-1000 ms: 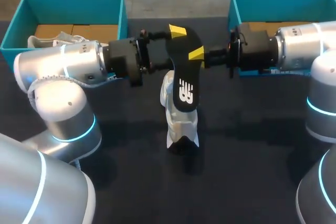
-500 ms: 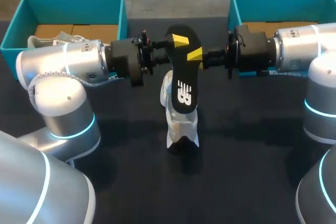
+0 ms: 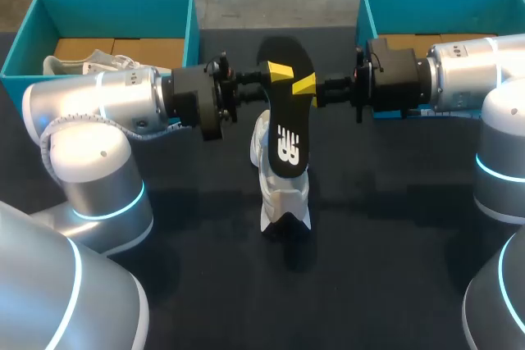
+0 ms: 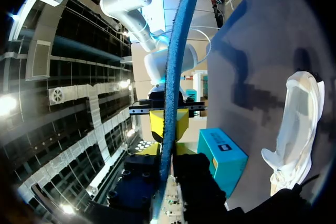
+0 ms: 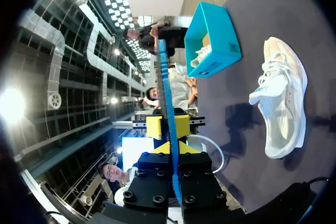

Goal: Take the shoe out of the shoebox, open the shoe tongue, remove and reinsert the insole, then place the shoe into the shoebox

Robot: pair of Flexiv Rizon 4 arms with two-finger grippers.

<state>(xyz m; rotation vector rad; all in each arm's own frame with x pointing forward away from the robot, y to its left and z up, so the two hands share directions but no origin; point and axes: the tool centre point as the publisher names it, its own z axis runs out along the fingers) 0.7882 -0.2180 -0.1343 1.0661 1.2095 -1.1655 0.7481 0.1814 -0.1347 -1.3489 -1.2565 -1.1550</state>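
A black insole (image 3: 285,120) hangs in the air over mid-table, its printed top side facing up, and both grippers hold its upper end. My left gripper (image 3: 277,71) is shut on it from the left, my right gripper (image 3: 305,85) from the right. In each wrist view the insole (image 4: 173,77) (image 5: 164,93) shows edge-on, a thin blue strip running out between that gripper's fingers. The white shoe (image 3: 283,194) (image 4: 299,124) (image 5: 283,108) stands upright on the dark table under the insole, beside and below both grippers.
A teal shoebox (image 3: 33,30) at the back left holds another white shoe (image 3: 90,61). A second teal shoebox (image 3: 369,6) stands at the back right, behind my right arm. The dark table (image 3: 394,268) lies bare in front of the shoe.
My left gripper's fingers have come together on the insole's upper end. The insole has tipped slightly; the right gripper has kept its hold and the shoe has not moved.
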